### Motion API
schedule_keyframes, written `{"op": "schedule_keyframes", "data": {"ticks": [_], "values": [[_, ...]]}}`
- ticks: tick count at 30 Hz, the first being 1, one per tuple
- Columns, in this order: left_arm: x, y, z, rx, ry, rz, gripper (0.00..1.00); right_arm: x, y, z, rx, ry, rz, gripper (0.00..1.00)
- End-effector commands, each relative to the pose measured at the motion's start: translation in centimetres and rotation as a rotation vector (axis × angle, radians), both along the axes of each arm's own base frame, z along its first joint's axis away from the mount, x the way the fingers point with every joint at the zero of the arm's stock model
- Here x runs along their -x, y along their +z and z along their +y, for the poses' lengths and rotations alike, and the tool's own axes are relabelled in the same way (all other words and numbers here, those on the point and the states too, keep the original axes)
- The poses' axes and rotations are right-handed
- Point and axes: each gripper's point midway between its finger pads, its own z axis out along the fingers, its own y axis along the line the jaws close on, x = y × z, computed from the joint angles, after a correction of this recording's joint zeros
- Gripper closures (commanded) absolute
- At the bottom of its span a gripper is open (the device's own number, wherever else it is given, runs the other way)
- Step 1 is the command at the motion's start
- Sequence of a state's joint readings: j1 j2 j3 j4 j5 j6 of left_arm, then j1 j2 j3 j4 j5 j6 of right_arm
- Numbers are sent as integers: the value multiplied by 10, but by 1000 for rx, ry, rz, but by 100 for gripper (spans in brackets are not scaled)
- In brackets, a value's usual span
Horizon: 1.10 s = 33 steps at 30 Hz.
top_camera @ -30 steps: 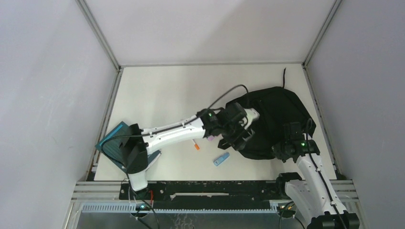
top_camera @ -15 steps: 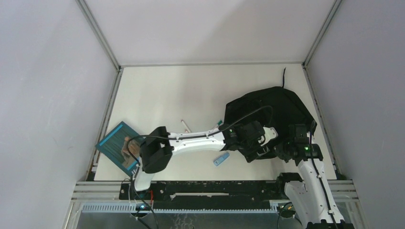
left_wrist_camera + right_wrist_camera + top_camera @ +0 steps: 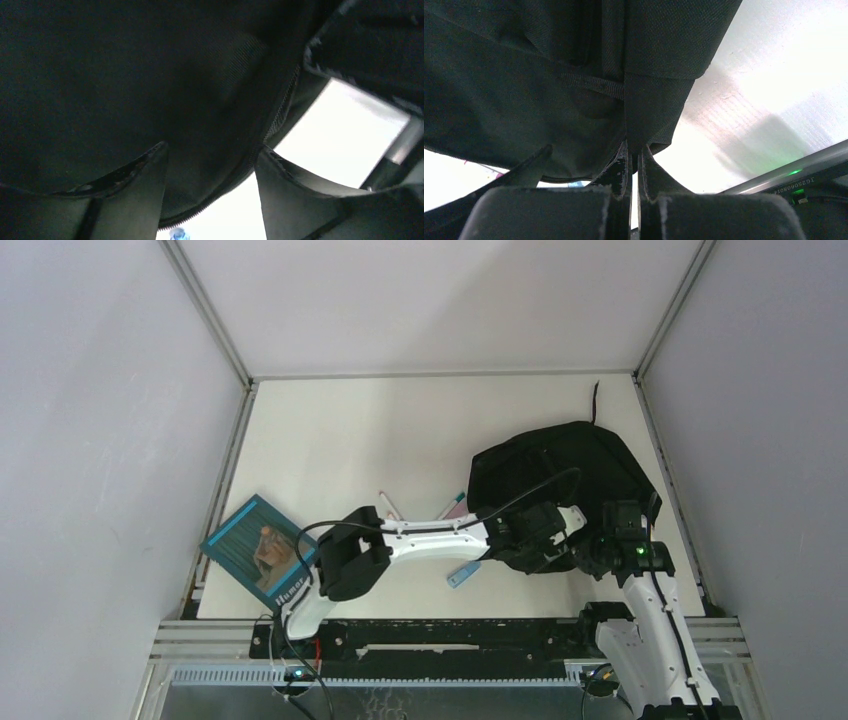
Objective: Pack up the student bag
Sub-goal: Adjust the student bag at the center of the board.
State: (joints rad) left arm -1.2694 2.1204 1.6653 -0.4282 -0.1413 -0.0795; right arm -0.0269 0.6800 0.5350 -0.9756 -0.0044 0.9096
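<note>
The student bag (image 3: 565, 475), a large black fabric backpack, lies at the right of the table. My left gripper (image 3: 542, 540) reaches across to its near edge. In the left wrist view the left gripper (image 3: 211, 148) stands open, the bag's zip edge (image 3: 235, 175) running between its fingers (image 3: 135, 200) with no clamp on it. My right gripper (image 3: 593, 552) is at the bag's near right corner. In the right wrist view the right gripper (image 3: 634, 147) is shut on a black fabric strap (image 3: 646, 110) of the bag (image 3: 514, 85).
A teal book (image 3: 258, 548) lies at the near left by the left arm's base. A small blue thing (image 3: 462, 575) sits under the left forearm, also seen low in the left wrist view (image 3: 176, 233). Two pens (image 3: 387, 505) (image 3: 452, 504) lie mid-table. Metal rails edge the table.
My left arm has swung from the bag's left side down to its near edge, uncovering the book. The right gripper has shut on the strap and shifted slightly.
</note>
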Motion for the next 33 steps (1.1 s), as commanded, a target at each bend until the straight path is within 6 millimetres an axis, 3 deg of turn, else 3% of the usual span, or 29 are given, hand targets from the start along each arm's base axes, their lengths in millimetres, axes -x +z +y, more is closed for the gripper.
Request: {"op": "schedule_keyframes", "data": {"ticks": [1, 3, 7, 8, 15, 17, 21, 28, 33], "values": [[-32, 33, -24, 70, 77, -129, 37, -10, 8, 2, -12, 19, -58, 100], [-42, 40, -26, 70, 98, -151, 50, -10, 7, 2, -9, 21, -55, 100], [-66, 64, -22, 91, 161, -161, 96, -8, 8, 1, -7, 35, -56, 100], [-70, 72, -21, 103, 164, -145, 99, -8, 8, 3, -10, 49, -62, 100], [-99, 133, -42, 341, 162, 43, 100, -19, 29, 24, -61, 235, -240, 100], [-109, 129, -49, 345, 177, 55, 100, -21, 37, 28, -66, 256, -305, 100], [-108, 112, -55, 291, 145, 100, 100, -20, 52, 31, -59, 281, -400, 100], [-100, 105, -28, 251, 144, 164, 100, -22, 53, 32, -61, 290, -408, 100], [-103, 83, -24, 199, 154, 193, 100, -27, 78, 40, -55, 363, -555, 100]]}}
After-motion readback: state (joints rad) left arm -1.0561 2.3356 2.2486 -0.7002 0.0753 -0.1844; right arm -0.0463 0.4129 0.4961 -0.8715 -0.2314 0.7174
